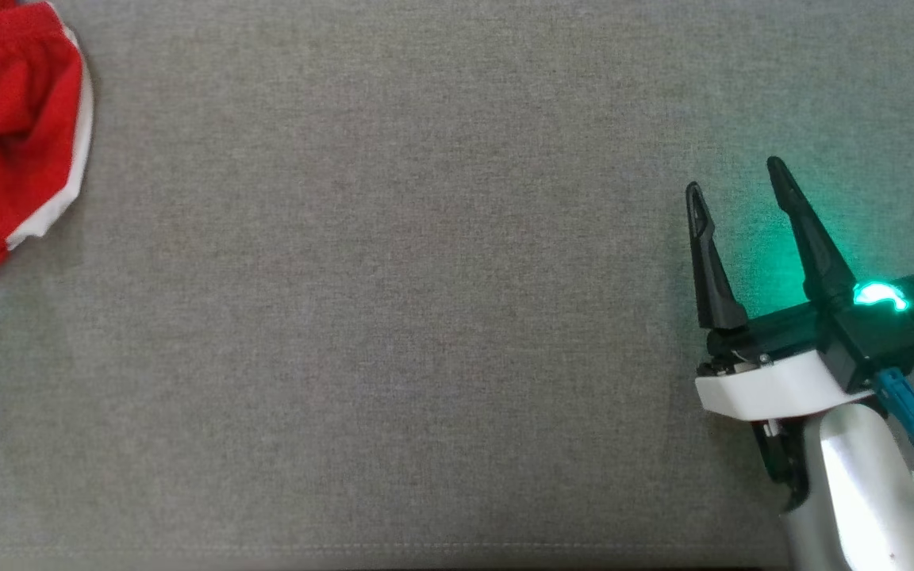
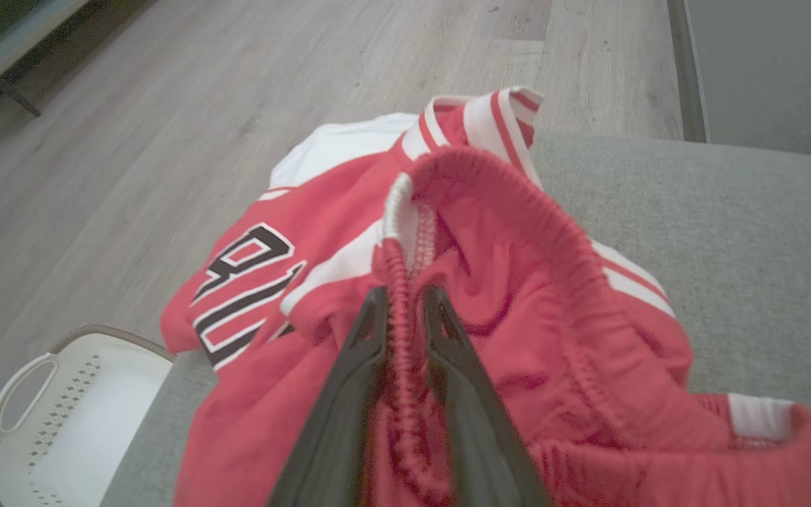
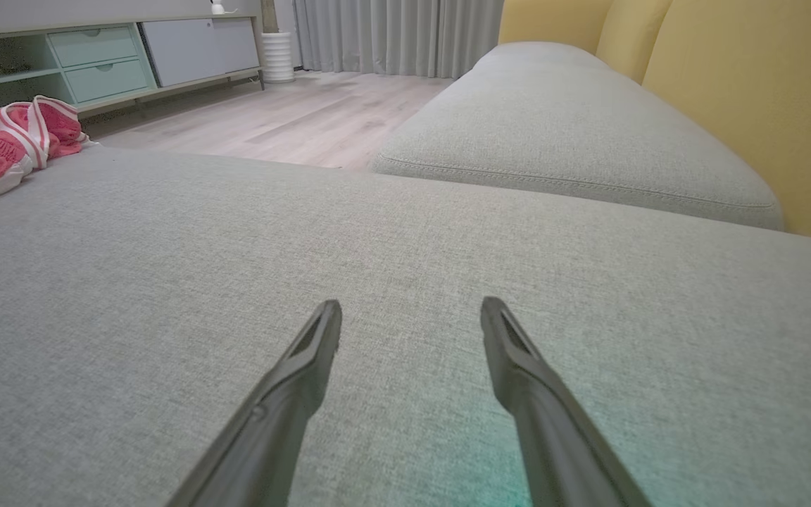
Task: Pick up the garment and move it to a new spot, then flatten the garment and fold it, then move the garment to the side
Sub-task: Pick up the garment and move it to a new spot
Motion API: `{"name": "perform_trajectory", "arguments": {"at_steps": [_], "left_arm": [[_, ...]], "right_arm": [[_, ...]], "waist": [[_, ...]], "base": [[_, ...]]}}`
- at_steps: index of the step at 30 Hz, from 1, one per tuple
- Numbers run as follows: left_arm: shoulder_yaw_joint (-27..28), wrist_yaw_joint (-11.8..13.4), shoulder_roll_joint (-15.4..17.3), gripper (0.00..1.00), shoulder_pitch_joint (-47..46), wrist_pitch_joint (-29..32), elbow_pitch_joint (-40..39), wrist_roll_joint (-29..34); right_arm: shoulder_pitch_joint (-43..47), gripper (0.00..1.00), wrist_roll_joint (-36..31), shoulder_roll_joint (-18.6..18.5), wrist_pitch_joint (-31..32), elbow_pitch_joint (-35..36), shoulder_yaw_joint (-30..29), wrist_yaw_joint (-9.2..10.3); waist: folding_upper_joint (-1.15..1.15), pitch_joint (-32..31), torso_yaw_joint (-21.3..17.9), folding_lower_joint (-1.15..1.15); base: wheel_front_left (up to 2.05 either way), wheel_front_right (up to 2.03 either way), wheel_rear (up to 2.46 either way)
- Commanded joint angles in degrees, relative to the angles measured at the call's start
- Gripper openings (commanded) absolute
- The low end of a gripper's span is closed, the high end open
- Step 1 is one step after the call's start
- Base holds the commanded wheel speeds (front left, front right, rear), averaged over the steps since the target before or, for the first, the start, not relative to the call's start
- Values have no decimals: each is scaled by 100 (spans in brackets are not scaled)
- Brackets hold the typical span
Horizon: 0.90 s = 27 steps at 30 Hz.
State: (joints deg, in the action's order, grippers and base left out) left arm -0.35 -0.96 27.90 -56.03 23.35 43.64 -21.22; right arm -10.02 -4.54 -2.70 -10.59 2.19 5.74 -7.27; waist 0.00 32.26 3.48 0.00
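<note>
The garment [image 2: 518,331] is a pair of red shorts with white trim and black lettering, crumpled near the edge of the grey sofa seat [image 2: 750,232]. My left gripper [image 2: 405,292] is shut on its ribbed elastic waistband, which runs up between the two dark fingers. In the head view the garment [image 1: 13,135] lies at the upper left, and in the right wrist view the garment [image 3: 4,141] shows at the far left. My right gripper [image 1: 735,186] hovers open over bare cushion at the lower right, far from the cloth, its fingers [image 3: 321,331] spread with nothing between them.
A white laundry basket [image 2: 74,415] stands on the wooden floor [image 2: 166,120] beside the seat's edge. A second grey seat cushion [image 3: 553,134] and yellow back cushions [image 3: 750,91] lie beyond the right gripper. A low cabinet [image 3: 96,56] stands across the room.
</note>
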Motion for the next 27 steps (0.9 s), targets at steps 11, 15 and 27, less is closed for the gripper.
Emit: {"name": "perform_trajectory", "arguments": {"at_steps": [11, 15, 27], "left_arm": [[-83, -185, 465, 0, -380, -461, 70, 96], [-272, -302, 513, 0, -501, -565, 53, 210], [-1109, -592, 255, 0, -830, -395, -950, 324]], "right_arm": [[32, 100, 102, -18, -111, -145, 242, -22], [80, 100, 205, -18, -179, -306, 244, -22], [255, 100, 635, -18, -368, -851, 283, -22]], "waist": [[0, -550, -14, 0], [0, -911, -102, 0], [0, -2165, -814, 0]], "base": [[0, 0, 0], [0, 0, 0], [0, 0, 0]]}}
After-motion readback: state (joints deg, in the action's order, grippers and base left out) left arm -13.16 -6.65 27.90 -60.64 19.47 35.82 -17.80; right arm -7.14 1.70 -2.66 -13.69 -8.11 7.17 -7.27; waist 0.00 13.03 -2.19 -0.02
